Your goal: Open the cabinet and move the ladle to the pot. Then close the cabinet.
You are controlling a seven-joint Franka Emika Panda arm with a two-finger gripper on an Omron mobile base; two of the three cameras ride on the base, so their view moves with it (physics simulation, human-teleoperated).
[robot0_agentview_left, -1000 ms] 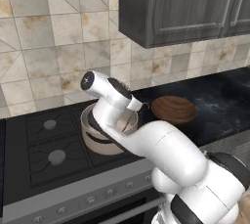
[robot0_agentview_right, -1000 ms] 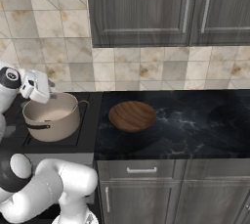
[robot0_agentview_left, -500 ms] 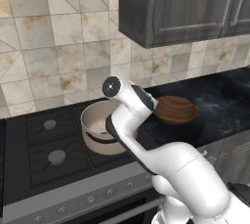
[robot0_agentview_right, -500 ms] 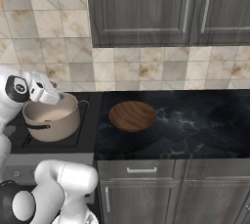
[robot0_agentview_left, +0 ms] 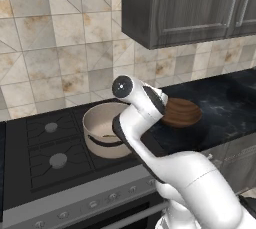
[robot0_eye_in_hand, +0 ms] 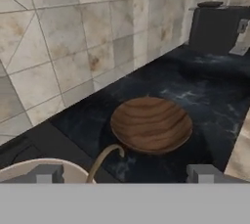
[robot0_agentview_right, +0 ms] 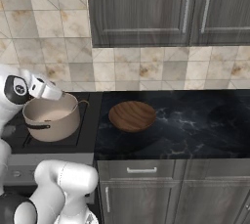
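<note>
two doors of the cabinet [robot0_agentview_right: 168, 10] stand shut on the wall above the counter, each with a long vertical silver bar handle, the handles side by side near the middle seam. in the left base view the same cabinet [robot0_agentview_left: 190, 5] hangs at the upper right, its doors flush.

the pot [robot0_agentview_right: 51, 116] sits on the stove [robot0_agentview_right: 29, 142] at the left end of the dark marble counter [robot0_agentview_right: 195, 125], tan with a dark band and small side handles. in the left base view the pot [robot0_agentview_left: 105, 130] rests on the black cooktop beside the burners, and a thin dark curved line lies inside it against the pale floor; it may be the ladle's handle, but it is too small to be sure. in the hand view a thin curved tan handle [robot0_eye_in_hand: 105, 159] rises over the rim of the pot [robot0_eye_in_hand: 29, 171] at the lower left.

a wooden bowl [robot0_agentview_right: 132, 115] lies on the counter just right of the stove, apart from the pot. a dark boxy appliance [robot0_eye_in_hand: 219, 27] stands farther along the counter by the tiled wall.

the gripper [robot0_eye_in_hand: 124, 173] hangs just above the pot's near edge, its jaws spread wide with the thin tan handle showing between them; one grey fingertip [robot0_eye_in_hand: 45, 173] shows over the pot rim, the other over the dark counter.
</note>
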